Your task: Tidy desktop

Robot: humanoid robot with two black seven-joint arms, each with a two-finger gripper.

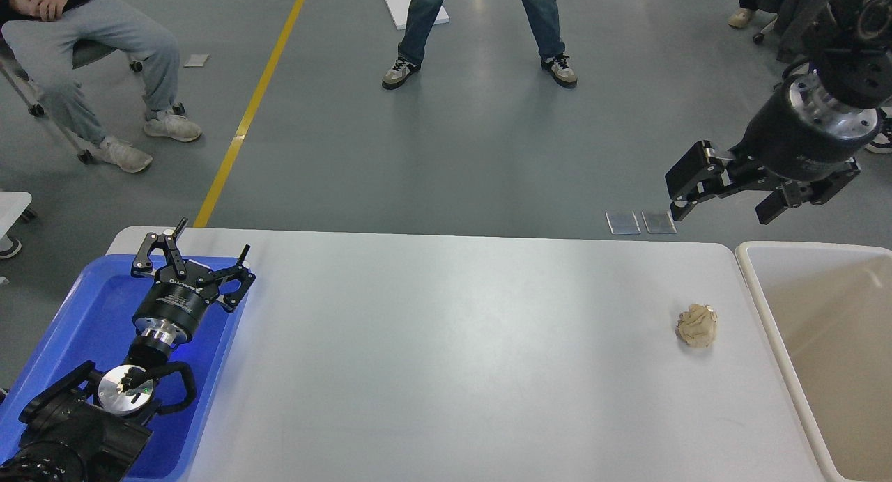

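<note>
The bench, a plain white-grey top with rounded corners, fills the lower half of the frame with its long axis running left to right; its far edge lies just below mid-frame. At the lower left, a blue plastic tray sits on its left end. The left arm rises over this tray, and the left claw is held above the tray's far edge with its fingers spread and nothing between them. White lettering runs across the claw body but is too small to read. At the lower right, a cream-beige bin stands just beside the bench's right end. A crumpled beige paper ball lies on the bench near that end, apart from the bin. At the upper right, the right claw hangs over the floor beyond the far right corner, fingers spread, empty; its label is illegible. A yellow floor line runs diagonally at the upper left.
</note>
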